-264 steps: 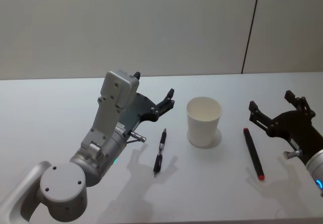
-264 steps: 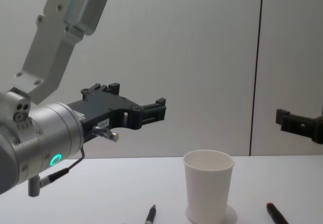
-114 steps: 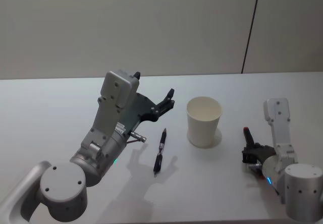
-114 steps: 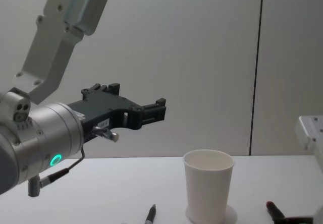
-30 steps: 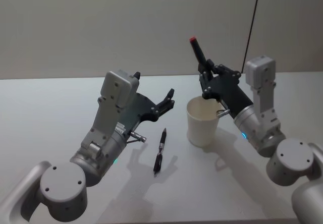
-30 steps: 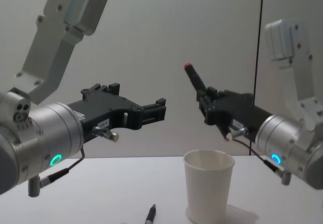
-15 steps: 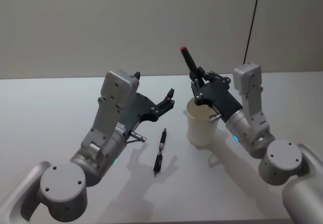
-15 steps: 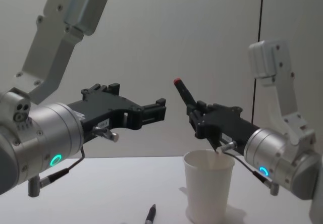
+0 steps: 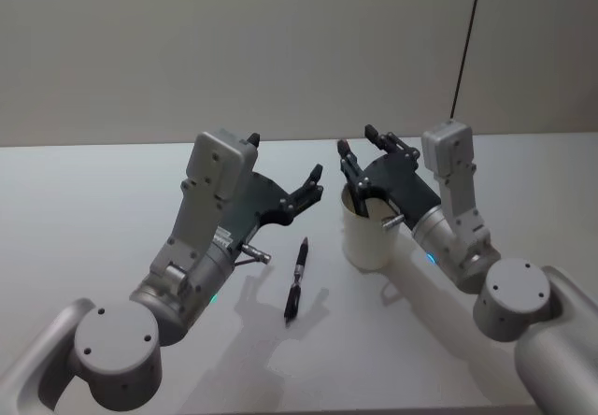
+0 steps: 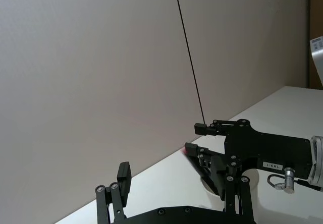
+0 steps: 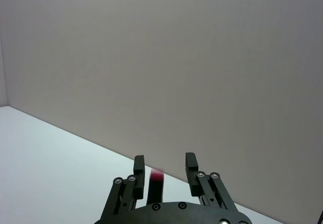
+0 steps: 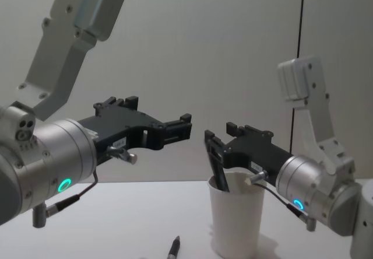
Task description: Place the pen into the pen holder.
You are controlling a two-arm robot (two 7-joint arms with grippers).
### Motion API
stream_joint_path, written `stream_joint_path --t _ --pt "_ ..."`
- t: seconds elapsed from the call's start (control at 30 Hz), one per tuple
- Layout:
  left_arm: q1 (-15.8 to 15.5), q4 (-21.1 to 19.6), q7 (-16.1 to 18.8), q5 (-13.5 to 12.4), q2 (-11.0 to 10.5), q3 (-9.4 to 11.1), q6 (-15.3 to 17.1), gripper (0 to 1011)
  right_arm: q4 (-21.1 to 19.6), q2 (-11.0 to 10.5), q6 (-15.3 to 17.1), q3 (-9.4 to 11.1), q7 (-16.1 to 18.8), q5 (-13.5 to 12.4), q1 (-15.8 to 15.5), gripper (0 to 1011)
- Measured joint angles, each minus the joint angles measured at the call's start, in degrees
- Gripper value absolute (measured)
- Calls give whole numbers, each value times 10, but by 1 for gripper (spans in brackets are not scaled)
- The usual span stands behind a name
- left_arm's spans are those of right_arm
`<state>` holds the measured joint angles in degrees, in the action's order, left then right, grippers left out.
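**Right end effector** (image 11: 164, 159): positioned directly over the pen holder (image 12: 236, 218). Its fingers are spread wider than the pen and grip nothing.

**Red-capped pen** (image 11: 157, 177): stands between those fingers, close to one of them. Its lower part is inside the pen holder and it leans against the rim.

**Assessment:** this is the release step, and placement is all but complete.

**Recommendation:** lift straight up from the pen holder with the fingers apart, so neither finger snags the cap or pushes the rim. The paper pen holder looks light and would probably tip.

**Left end effector** (image 9: 286, 158): idle to the left of the pen holder, raised above the bench (image 9: 112, 200), wide open and empty.

**Second pen:** a black pen (image 9: 296, 279) lies flat on the bench left of the pen holder, clear of it.
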<state>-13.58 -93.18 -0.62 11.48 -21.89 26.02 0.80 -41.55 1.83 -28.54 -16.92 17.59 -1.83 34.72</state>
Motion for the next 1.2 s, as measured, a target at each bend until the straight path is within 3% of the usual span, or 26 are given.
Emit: stream_joint_path --t 0.13,0.33,0.37,0.63,0.83,1.2 --pt "0 0 0 0 0 0 0 1003 8 1 -3 1 1 -1 3 607" --pt "0 0 0 0 0 0 0 1003 11 1 -4 2 3 -5 4 756" --pt "0 0 0 0 0 0 0 1003 11 1 -4 2 3 -6 4 821" --pt "0 0 0 0 0 0 0 1003 -6 -1 1 3 4 -15 -5 999" --pt "0 0 0 0 0 0 0 1003 -48 -8 16 5 2 -26 -25 1002" --pt "0 0 0 0 0 0 0 1003 -175 -30 72 15 -40 -55 -86 1001"
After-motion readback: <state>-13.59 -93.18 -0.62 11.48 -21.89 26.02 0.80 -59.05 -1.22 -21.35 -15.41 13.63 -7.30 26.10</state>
